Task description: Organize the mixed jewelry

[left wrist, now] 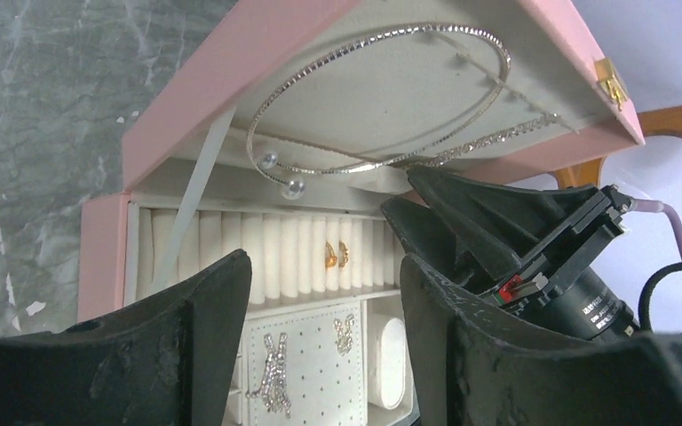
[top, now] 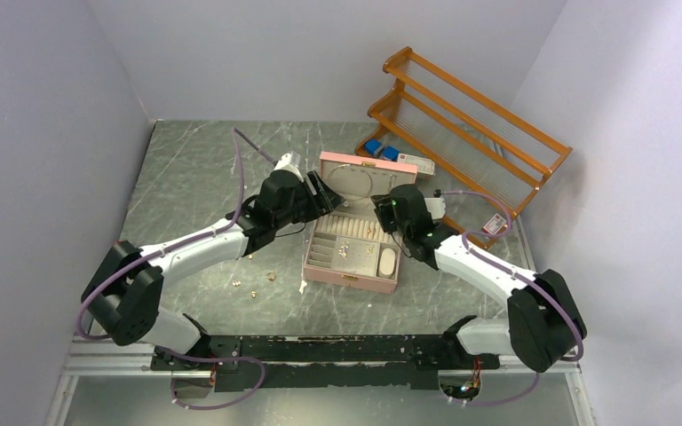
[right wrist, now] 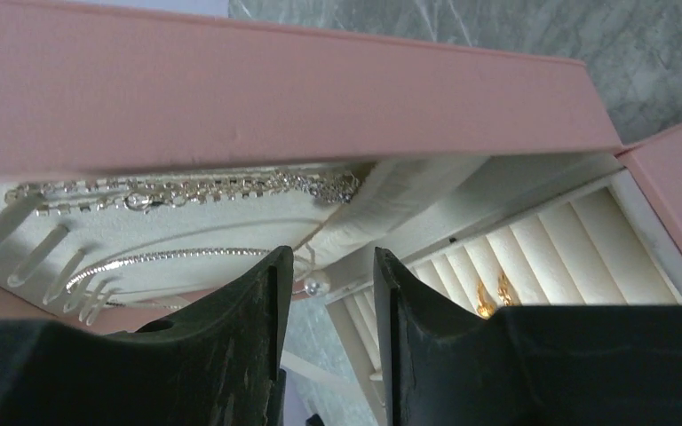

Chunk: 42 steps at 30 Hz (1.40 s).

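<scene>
My left gripper [left wrist: 324, 266], half open and empty, points up at the silver loop [left wrist: 458, 28] lying sideways inside the pink box's lid [left wrist: 195, 80]. My right gripper [right wrist: 333, 257], narrow and empty, is nearer, beside its lower edge.

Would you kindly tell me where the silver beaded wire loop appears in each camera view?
Top external: silver loop at centre, inside the raised pink lid.
Left wrist: silver loop at upper centre.
Right wrist: silver loop at lower left.
Shared landmark: the pink lid of the jewelry box.
</scene>
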{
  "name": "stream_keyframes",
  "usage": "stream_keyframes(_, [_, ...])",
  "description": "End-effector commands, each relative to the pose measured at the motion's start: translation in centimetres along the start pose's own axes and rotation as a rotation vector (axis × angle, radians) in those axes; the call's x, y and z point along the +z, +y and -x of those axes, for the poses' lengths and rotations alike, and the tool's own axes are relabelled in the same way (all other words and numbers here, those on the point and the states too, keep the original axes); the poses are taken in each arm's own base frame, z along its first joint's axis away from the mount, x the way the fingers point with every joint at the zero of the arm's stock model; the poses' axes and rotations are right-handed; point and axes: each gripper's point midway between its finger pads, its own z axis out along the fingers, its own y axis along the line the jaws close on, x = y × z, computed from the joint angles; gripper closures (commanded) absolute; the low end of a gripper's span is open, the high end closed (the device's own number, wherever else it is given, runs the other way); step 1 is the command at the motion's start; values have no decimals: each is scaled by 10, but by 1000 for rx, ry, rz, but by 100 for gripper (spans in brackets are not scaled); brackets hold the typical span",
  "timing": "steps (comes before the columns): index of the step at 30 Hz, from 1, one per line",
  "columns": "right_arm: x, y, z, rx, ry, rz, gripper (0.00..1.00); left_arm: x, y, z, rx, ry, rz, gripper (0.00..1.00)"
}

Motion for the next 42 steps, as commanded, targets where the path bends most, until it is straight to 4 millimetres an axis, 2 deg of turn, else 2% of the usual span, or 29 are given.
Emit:
stream_keyframes(1, [8, 9, 4, 28, -23, 23, 58, 10, -20, 18, -59, -93, -46, 35])
stream_keyframes(5, [13, 4, 4, 46, -29, 3, 59, 16, -19, 12, -69, -86, -13, 39])
stream_keyframes(16, [19, 13, 4, 88, -37, 27, 61, 35, -14, 2, -55, -116, 64, 50])
stream_keyframes(19, [18, 15, 6, 97, -42, 27, 61, 38, -7, 0, -25, -147, 133, 51])
stream_keyframes(25, [16, 21, 11, 118, -66, 57, 63, 40, -1, 5, 9, -192, 161, 49])
stream_keyframes(33, [18, 23, 9, 131, -53, 62, 65, 47, -1, 4, 49, -197, 156, 46])
stream_keyframes(35, [16, 23, 9, 135, -48, 71, 64, 47, -1, 3, 51, -195, 151, 46])
stream_keyframes(39, [12, 27, 10, 122, -41, 101, 53, 49, -2, 4, 51, -196, 146, 46])
stream_keyframes(42, [15, 20, 11, 126, -50, 63, 52, 50, -3, 3, 48, -196, 142, 45])
